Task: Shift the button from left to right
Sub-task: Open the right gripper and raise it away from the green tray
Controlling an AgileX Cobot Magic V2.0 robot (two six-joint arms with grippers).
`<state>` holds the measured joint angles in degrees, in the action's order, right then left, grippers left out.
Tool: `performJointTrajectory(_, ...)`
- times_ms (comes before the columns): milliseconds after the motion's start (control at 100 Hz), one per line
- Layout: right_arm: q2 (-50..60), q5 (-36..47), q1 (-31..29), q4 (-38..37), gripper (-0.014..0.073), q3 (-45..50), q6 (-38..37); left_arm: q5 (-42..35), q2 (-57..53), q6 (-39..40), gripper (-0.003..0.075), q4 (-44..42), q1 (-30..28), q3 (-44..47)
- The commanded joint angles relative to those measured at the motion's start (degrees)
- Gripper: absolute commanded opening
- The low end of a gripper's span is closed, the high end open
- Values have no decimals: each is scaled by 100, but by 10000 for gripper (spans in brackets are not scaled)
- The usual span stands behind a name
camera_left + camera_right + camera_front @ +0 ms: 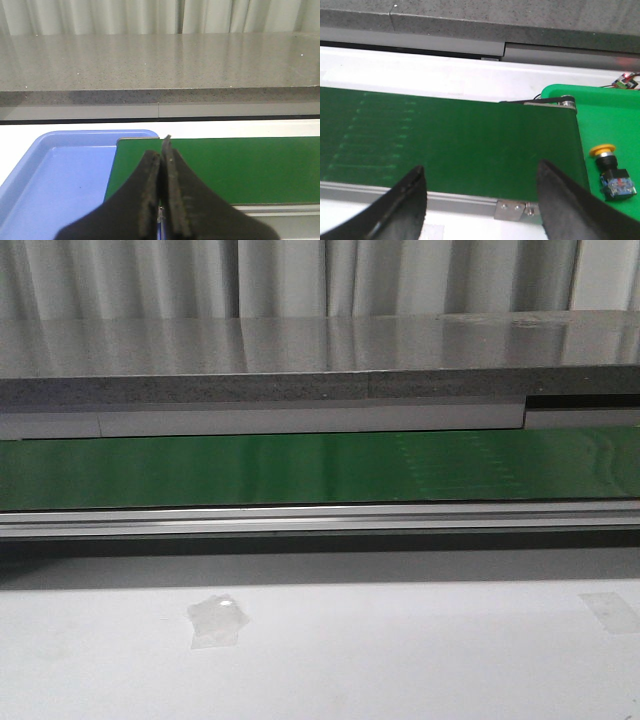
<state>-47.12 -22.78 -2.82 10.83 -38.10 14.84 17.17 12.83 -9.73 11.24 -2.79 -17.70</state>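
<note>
Left jaws: the left gripper (pixel 161 200) has its jaws pressed together with nothing between them, over the end of the green belt (pixel 220 170) beside the blue tray (pixel 60 175).
Right jaws: the right gripper (pixel 480 200) stands wide and empty, above the belt's near edge.
Button: the button (pixel 612 172) lies tipped on its side in the green tray (pixel 600 115), just past the belt's right end, clear of the right gripper.
Blue tray: what shows of it holds nothing.
Progress: judged done or nearly so; the button already sits on the right side and neither arm holds anything.
</note>
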Motion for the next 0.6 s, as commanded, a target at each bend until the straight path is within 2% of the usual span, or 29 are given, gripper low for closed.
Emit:
performJointTrajectory(0, 558, 452, 2, 86, 477, 236, 79, -474, 63, -1, -20, 73, 21, -152)
performJointTrajectory(200, 1580, 139, 2, 303, 477, 732, 79, -474, 63, -1, -20, 73, 21, -152)
performJointTrajectory(340, 1819, -187, 2, 303, 458, 795, 79, -474, 63, -1, -20, 73, 21, -152)
performJointTrajectory(430, 1819, -275, 2, 303, 374, 795, 79, -474, 63, -1, -20, 73, 21, -152)
performJointTrajectory(590, 1819, -252, 2, 303, 108, 795, 79, -474, 63, -1, -20, 73, 21, -152)
